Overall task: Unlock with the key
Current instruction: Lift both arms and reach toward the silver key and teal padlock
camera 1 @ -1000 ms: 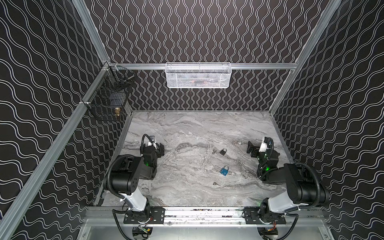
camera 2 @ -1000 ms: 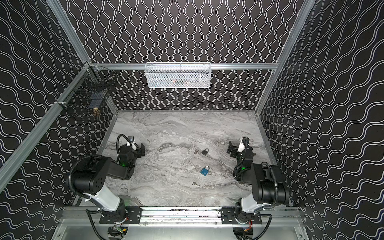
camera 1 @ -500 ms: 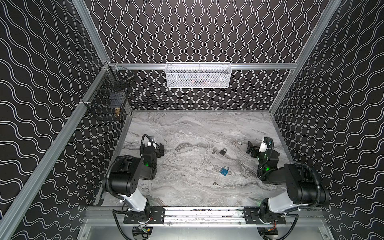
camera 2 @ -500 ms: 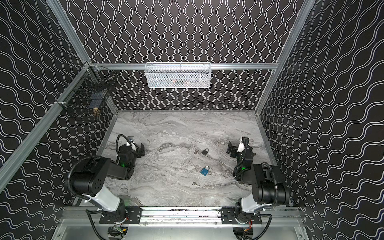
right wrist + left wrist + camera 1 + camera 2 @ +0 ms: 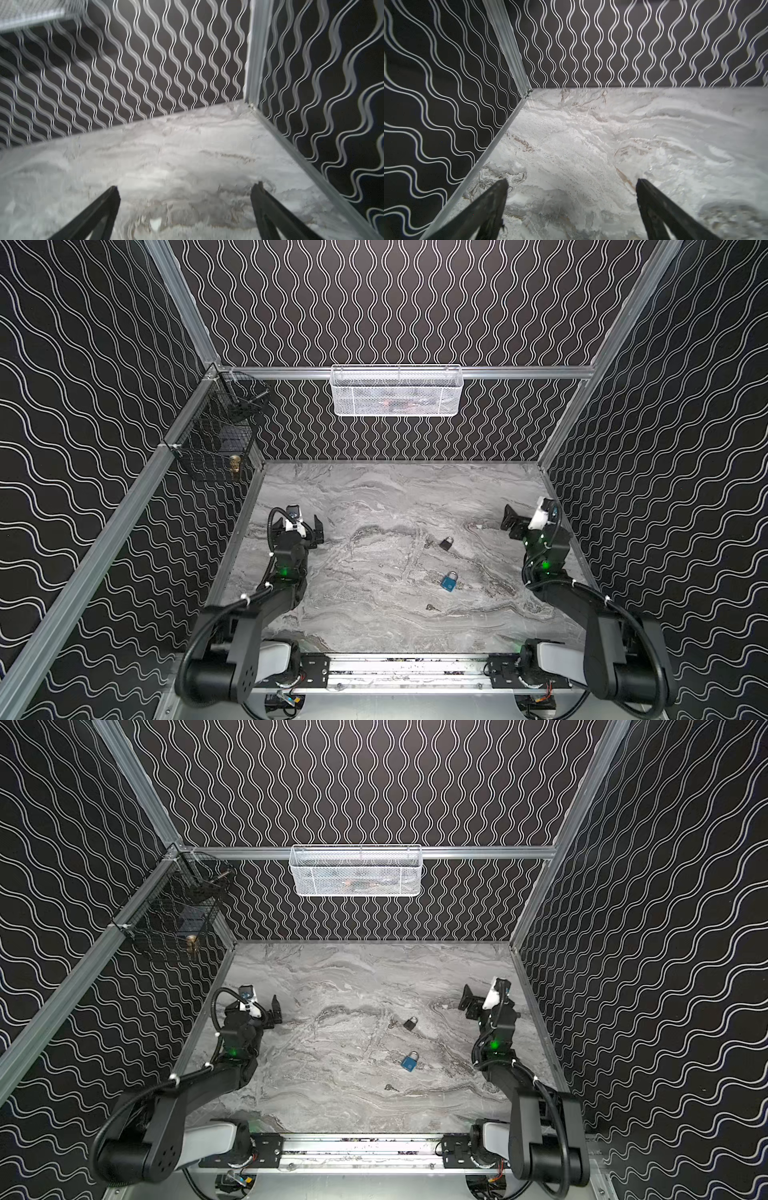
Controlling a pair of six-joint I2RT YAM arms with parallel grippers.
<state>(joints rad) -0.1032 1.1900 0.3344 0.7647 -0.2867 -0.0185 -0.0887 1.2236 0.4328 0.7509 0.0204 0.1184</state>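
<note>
A small dark key (image 5: 431, 607) (image 5: 390, 1088) lies flat on the marble table, right of centre near the front. A blue padlock (image 5: 449, 580) (image 5: 409, 1061) lies just beyond it, and a black padlock (image 5: 446, 542) (image 5: 410, 1023) lies farther back. My left gripper (image 5: 313, 526) (image 5: 274, 1009) (image 5: 572, 187) is open well above the table's left side, far from all of them. My right gripper (image 5: 512, 522) (image 5: 469, 1002) (image 5: 187, 191) is open near the right wall. Both wrist views show only bare marble between the fingers; the key and padlocks are out of those views.
A white mesh basket (image 5: 397, 391) (image 5: 355, 871) hangs on the back wall's rail. A black wire basket (image 5: 220, 443) (image 5: 174, 919) holding a brass item hangs in the back left corner. Patterned walls close in three sides, and a metal rail (image 5: 407, 668) runs along the front.
</note>
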